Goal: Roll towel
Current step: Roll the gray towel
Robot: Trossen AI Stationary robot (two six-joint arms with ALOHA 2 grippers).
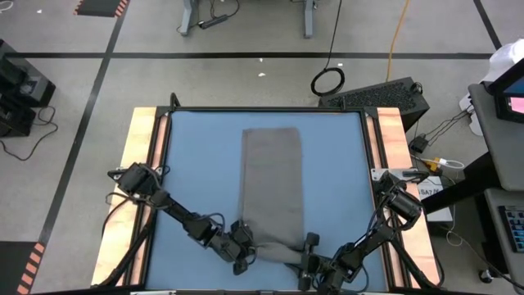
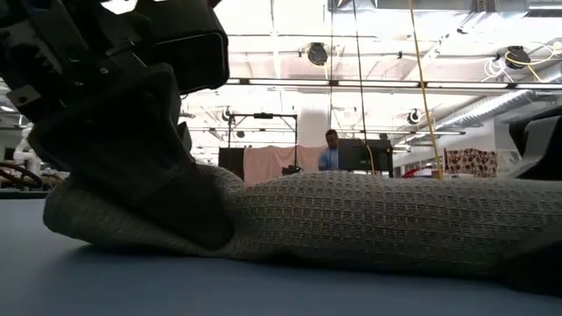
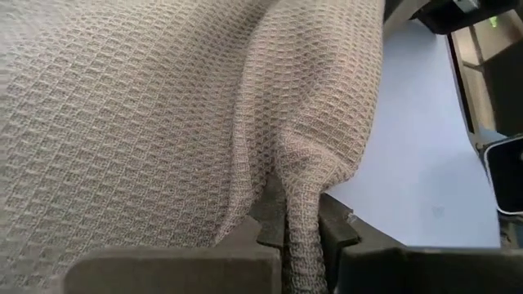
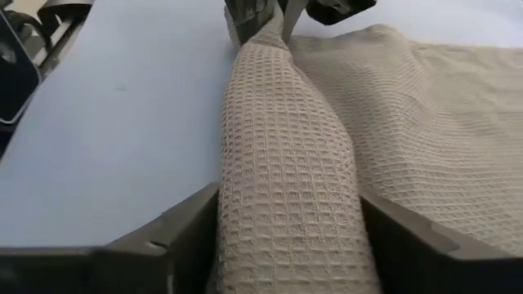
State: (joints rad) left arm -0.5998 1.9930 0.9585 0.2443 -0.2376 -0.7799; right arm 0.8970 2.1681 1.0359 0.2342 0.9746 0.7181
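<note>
At six o'clock, the towel's near hem is pinched by the left gripper and straddled by the right gripper, seemingly to start the roll.

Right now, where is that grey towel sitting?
From above, the towel lies lengthwise down the middle of the blue table, its near end bunched between the left gripper and right gripper.

The towel hid its near edge beneath both arms. The low view cut off the right pincer; the distant person was too small to make out.
</note>
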